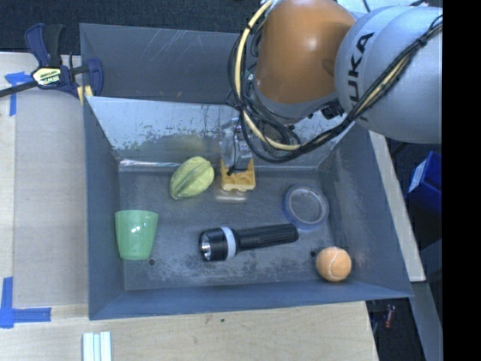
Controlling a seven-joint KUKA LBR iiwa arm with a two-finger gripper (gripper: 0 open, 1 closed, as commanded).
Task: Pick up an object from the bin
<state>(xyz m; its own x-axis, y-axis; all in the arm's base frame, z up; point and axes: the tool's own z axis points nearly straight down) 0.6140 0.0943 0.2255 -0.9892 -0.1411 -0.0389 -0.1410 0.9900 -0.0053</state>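
End effector (237, 156) hanging just over tan block (239, 180), likely lining up for grab; apart or together, cannot tell. Yellow-green fruit (192, 177) lying just beside block, crowding one side.

**One camera, high over my bin, tipped in from the near side.**
It looks down on the grey bin (101, 224) from above and slightly off to one side. It is close enough that the bin's walls nearly span the view. The far wall shows its inner face. My arm (391, 59) enters from the right, its orange cover (301, 47) nearest the lens.
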